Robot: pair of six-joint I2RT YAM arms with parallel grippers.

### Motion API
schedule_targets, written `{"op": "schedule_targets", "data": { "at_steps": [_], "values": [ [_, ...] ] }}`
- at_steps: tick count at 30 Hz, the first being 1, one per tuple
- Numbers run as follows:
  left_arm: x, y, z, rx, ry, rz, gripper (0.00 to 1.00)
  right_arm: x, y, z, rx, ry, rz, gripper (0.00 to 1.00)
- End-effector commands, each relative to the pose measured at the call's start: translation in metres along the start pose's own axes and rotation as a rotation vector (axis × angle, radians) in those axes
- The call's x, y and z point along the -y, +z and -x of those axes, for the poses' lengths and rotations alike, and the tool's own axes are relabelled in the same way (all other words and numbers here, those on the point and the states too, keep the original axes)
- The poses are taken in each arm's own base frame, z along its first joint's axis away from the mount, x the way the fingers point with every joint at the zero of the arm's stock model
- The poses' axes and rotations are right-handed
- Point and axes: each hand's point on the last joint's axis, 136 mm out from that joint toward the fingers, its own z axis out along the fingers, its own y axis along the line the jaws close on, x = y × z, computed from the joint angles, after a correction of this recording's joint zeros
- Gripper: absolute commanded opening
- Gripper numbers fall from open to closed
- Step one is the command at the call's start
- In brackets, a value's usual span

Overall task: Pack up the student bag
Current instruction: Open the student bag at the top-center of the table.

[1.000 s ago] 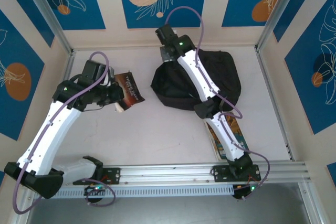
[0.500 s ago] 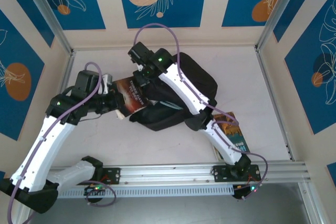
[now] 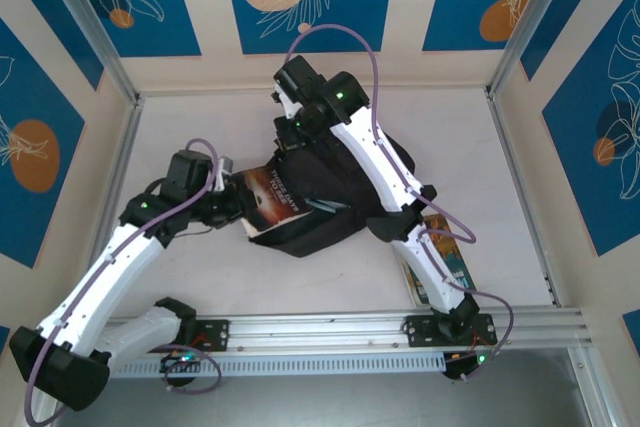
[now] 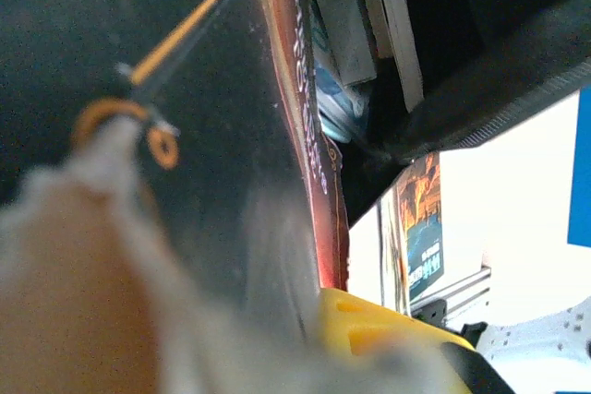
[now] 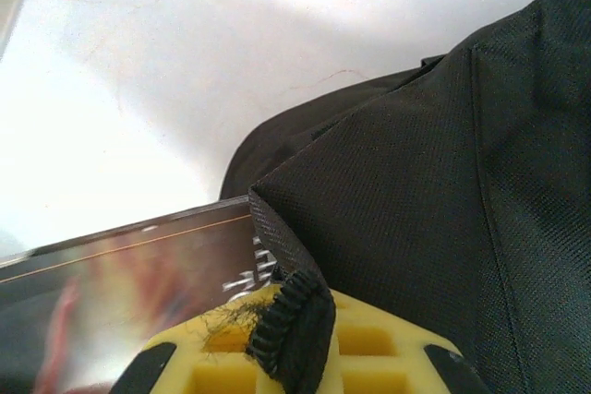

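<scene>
Snagging looked the main risk: the left jaws were clamped on a dark red book (image 3: 272,199) whose leading edge sat at the mouth of the student bag (image 3: 322,229) just ahead of them, where a corner could catch the soft fabric or butt against the books already inside (image 4: 369,6). The right jaws pinched the bag's rim (image 5: 277,246), holding it up; a slip there would probably drop the mouth onto the cover. Another book (image 3: 450,252) lay on the table (image 3: 200,127) well behind the right jaws, blocking nothing.

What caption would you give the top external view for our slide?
Left gripper holds a book at the mouth of the black student bag; right gripper pinches its rim.
</scene>
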Motion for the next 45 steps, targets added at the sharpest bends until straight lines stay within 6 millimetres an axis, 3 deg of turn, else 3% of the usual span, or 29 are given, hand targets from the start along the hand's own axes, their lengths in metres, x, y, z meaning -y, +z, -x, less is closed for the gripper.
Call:
{"op": "schedule_targets", "data": {
  "at_steps": [1,2,3,6,10,15,21,24,28,31,33,37,40,45],
  "values": [
    [0.042,-0.003,0.027,0.101,0.041,-0.185,0.00,-0.027,-0.045,-0.010,0.023,0.011,0.120,0.23],
    [0.040,-0.001,0.026,0.099,0.047,-0.186,0.00,-0.027,-0.049,-0.010,0.032,0.011,0.119,0.42],
    [0.039,0.001,0.025,0.097,0.046,-0.193,0.00,-0.025,-0.054,-0.010,0.044,0.017,0.103,0.53],
    [0.046,0.003,0.021,0.079,0.079,-0.246,0.00,-0.012,-0.076,-0.007,0.112,0.023,0.011,0.65],
    [0.061,-0.008,0.015,0.066,0.168,-0.308,0.00,0.017,-0.108,-0.016,0.181,0.007,-0.206,0.69],
    [0.083,-0.030,-0.002,0.073,0.302,-0.385,0.00,0.022,-0.135,-0.034,0.182,-0.143,-0.375,0.77],
    [0.090,-0.042,-0.011,0.114,0.405,-0.394,0.00,0.037,-0.165,-0.040,0.219,-0.149,-0.437,0.72],
    [0.086,-0.035,-0.007,0.123,0.393,-0.376,0.00,0.061,-0.171,-0.064,0.155,-0.001,-0.456,0.67],
    [0.076,-0.025,-0.003,0.126,0.365,-0.322,0.00,0.084,-0.155,-0.097,0.102,0.156,-0.449,0.61],
    [0.072,-0.018,-0.002,0.119,0.368,-0.292,0.00,0.085,-0.138,-0.112,0.115,0.149,-0.391,0.56],
    [0.073,-0.015,-0.002,0.114,0.362,-0.290,0.00,0.073,-0.130,-0.117,0.105,0.158,-0.255,0.61],
    [0.070,-0.010,0.000,0.116,0.344,-0.278,0.00,0.021,-0.133,-0.092,0.287,-0.006,0.074,0.68],
    [0.068,-0.007,0.001,0.112,0.337,-0.265,0.00,-0.002,-0.123,-0.080,0.307,-0.107,0.211,0.68],
    [0.068,-0.007,0.003,0.112,0.340,-0.253,0.00,0.007,-0.092,-0.059,0.292,-0.232,0.112,0.65]
  ]
}}
